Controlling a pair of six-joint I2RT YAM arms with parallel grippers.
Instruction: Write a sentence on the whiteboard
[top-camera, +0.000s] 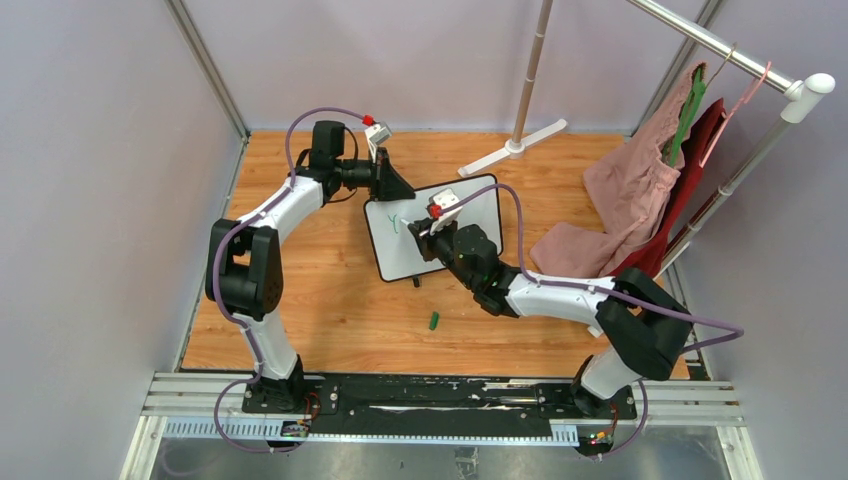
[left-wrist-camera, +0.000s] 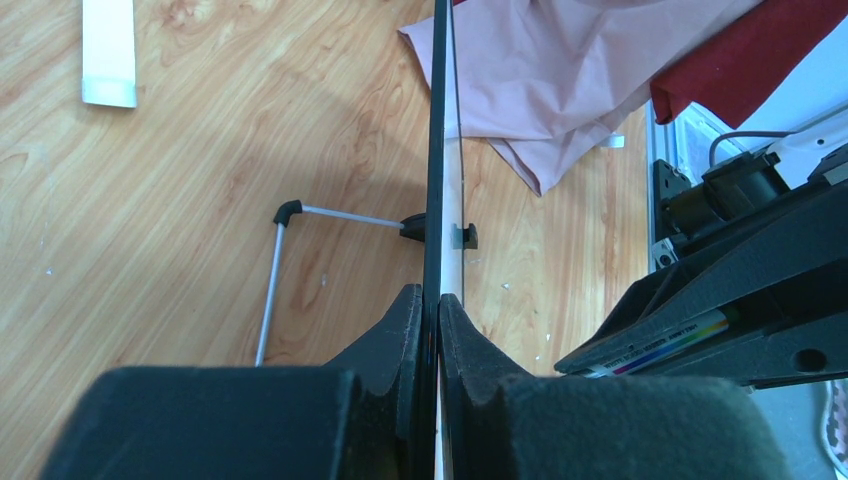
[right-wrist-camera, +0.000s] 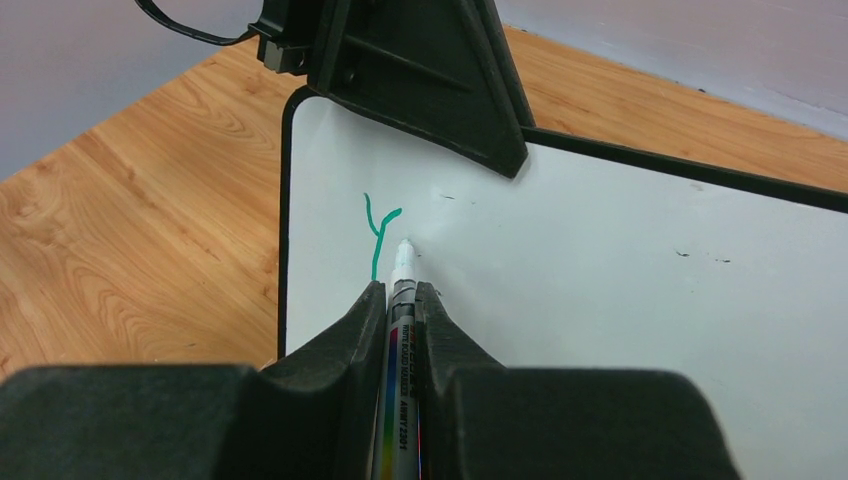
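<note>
The left gripper (top-camera: 392, 185) reaches from the left to the far left corner of the whiteboard (top-camera: 400, 255); its fingers (left-wrist-camera: 395, 335) are pressed together on the board's black edge, which runs edge-on straight out from between them in the left wrist view; a small black foot (left-wrist-camera: 463, 236) juts from the board just past the fingertips. The board sits mid-table on the wooden table (top-camera: 330, 300), between the two grippers. Near its left border is the sentence (right-wrist-camera: 378, 232), so far only a green Y. Just right of the Y's stem is the white tip of the marker (right-wrist-camera: 402, 268); whether it touches the surface I cannot tell. The right gripper (right-wrist-camera: 400, 292) pinches the marker's barrel between both fingers, over the board's near part. A small green object (top-camera: 435, 321) lies on the wood nearer the bases, apart from the board; farther right, a pink cloth (top-camera: 620, 195) drapes onto the table beside a red cloth (top-camera: 695, 165).
</note>
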